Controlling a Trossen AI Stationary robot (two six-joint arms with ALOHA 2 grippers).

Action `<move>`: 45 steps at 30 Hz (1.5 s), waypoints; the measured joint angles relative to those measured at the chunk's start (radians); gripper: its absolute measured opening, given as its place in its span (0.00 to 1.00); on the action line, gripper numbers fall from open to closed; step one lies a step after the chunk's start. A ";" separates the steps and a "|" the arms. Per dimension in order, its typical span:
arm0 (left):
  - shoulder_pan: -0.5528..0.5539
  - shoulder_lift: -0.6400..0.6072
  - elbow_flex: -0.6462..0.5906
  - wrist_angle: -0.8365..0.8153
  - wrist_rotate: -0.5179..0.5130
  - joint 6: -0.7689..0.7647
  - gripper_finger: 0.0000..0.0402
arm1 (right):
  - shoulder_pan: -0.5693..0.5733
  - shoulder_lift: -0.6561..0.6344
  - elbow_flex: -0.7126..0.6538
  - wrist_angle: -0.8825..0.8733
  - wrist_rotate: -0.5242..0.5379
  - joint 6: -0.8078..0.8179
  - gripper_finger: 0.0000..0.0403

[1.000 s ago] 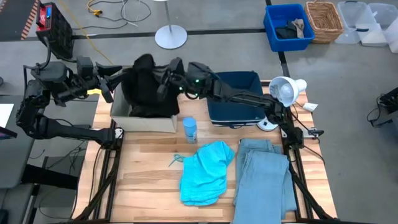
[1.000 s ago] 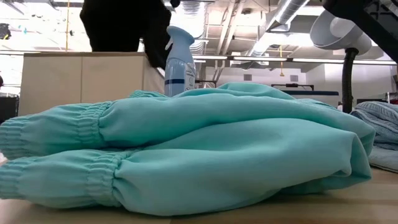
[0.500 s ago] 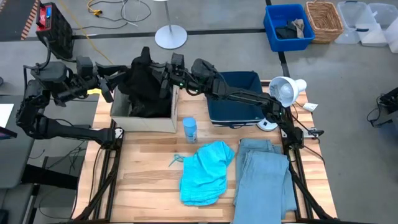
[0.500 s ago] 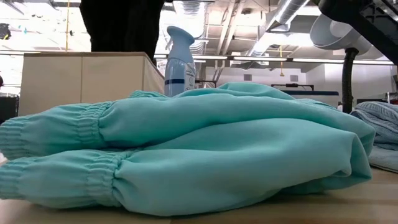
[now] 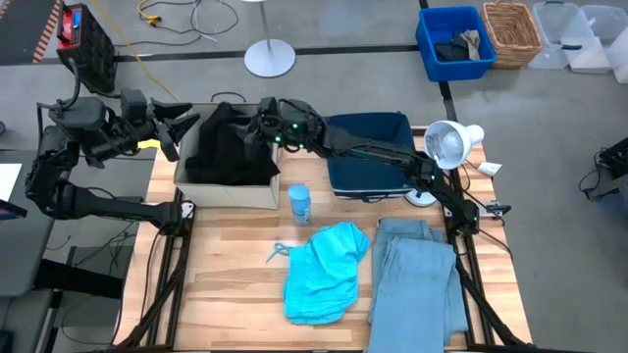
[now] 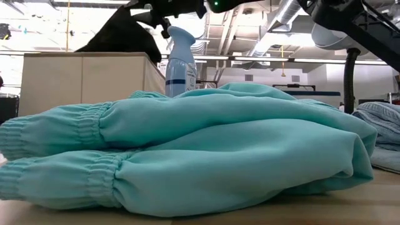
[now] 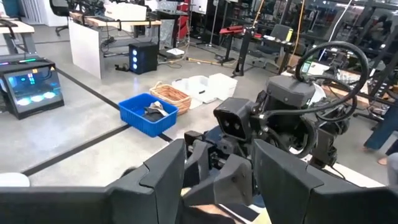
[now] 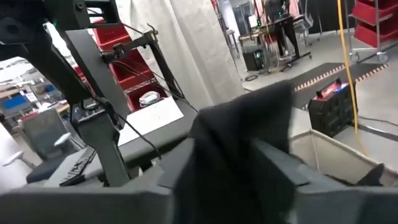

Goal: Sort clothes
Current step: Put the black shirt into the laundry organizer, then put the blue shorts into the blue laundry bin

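Note:
My right gripper (image 5: 255, 130) reaches over the beige fabric box (image 5: 228, 192) and is opening to let go of the black garment (image 5: 224, 145), most of which lies inside the box. In the low view the garment (image 6: 122, 37) stands up in a peak over the box wall. My left gripper (image 5: 186, 127) is open and empty at the box's left end. The turquoise garment (image 5: 324, 270) lies crumpled at the table's middle front. The pale grey-blue trousers (image 5: 417, 279) lie flat at the front right. I see no dark green garment. My right gripper is letting go of a bunched-up part of the black garment (image 8: 242, 124) between its two fingers (image 8: 186, 180), at the garment's top. It comes in from the table's right, about level. The garment hangs slack below the fingers and its lower part rests in the beige box.
A navy fabric bin (image 5: 368, 147) stands right of the beige box. A spray bottle (image 5: 299, 204) stands in front of the box. A white lamp (image 5: 451, 142) is at the table's right edge. Bare wood shows at the front left (image 5: 221, 275).
My right gripper has come down over the beige box, and is now opening to let go of the black garment. The garment hung high above the box and has sunk into it, so only a peak still shows above the wall.

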 joint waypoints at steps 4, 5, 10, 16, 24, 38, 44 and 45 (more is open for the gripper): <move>0.000 0.000 0.000 0.000 0.000 -0.007 0.45 | -0.001 -0.027 0.004 -0.049 0.001 -0.100 0.55; 0.000 0.000 0.000 -0.001 0.000 -0.007 0.45 | -0.001 -0.041 0.004 -0.080 0.008 -0.129 0.56; 0.000 0.000 0.000 -0.002 0.000 -0.007 0.45 | 0.007 -0.095 0.006 -0.328 0.055 -0.243 0.54; 0.000 0.000 0.000 -0.002 0.000 -0.005 0.45 | 0.052 -0.155 0.003 -0.483 0.117 -0.349 0.50; 0.000 0.000 0.000 -0.002 0.000 -0.004 0.45 | 0.141 -0.240 0.004 -0.495 0.303 -0.419 0.36; 0.000 0.000 0.000 -0.002 0.024 0.019 0.45 | 0.265 -0.498 -0.314 -0.594 0.623 -0.285 0.31; 0.000 0.005 0.000 -0.003 0.119 0.003 0.45 | 0.368 -0.677 -0.575 -0.631 0.772 -0.048 0.31; 0.000 0.006 0.000 -0.003 0.134 0.003 0.45 | 0.396 -0.703 -0.608 -0.655 0.797 0.013 0.31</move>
